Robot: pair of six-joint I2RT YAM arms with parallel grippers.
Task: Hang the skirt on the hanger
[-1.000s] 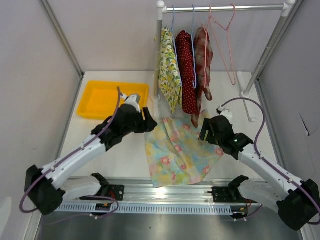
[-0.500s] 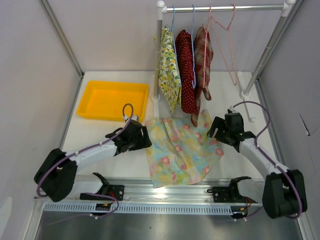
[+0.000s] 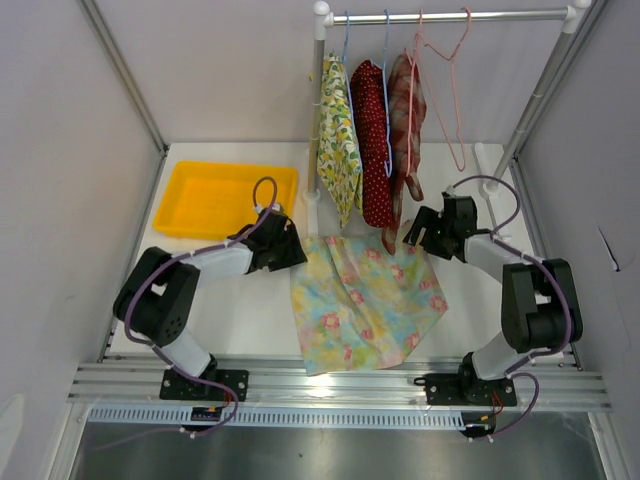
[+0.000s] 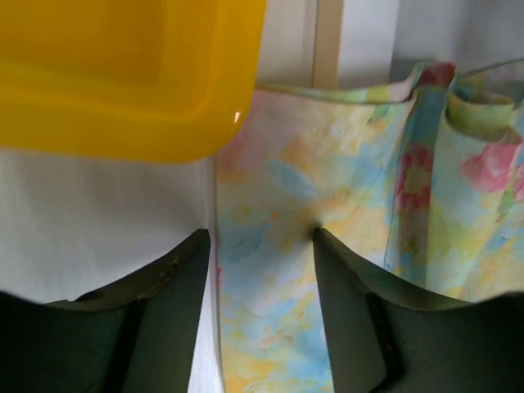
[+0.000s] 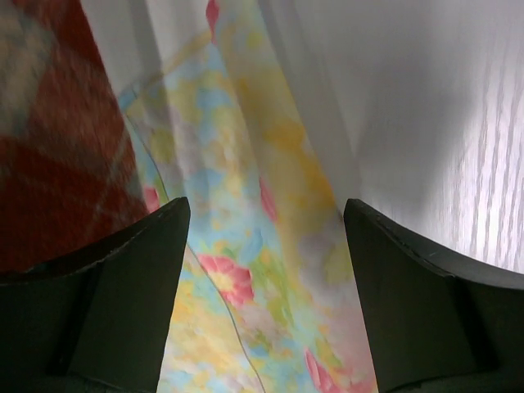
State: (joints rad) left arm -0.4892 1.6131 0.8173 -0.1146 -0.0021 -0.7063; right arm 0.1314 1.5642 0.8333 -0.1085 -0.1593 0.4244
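Skirt (image 3: 365, 300) is down flat on the white counter (image 3: 240, 310), a pastel floral print spread out in a rough diamond, not on anything yet. At its upper left corner sits the left gripper (image 3: 290, 250), low to the counter with its fingers apart; the left wrist view shows one finger over bare counter and the other over the fabric, the skirt's left edge running between them. At the skirt's upper right corner is the right gripper (image 3: 415, 232), fingers also spread wide, nothing between them but the floral cloth and the counter below. Directly behind the skirt, three garments hang from a white rail (image 3: 450, 16): a lemon-print piece (image 3: 338, 150), a red dotted one (image 3: 375, 140) and a red plaid one (image 3: 405, 120) whose hem dangles just above the skirt's top edge. Behind and right of the skirt, a bare pink hanger (image 3: 455, 130) hangs from that rail. Behind and left of the skirt, close to its corner, lies a yellow tray (image 3: 220, 200).
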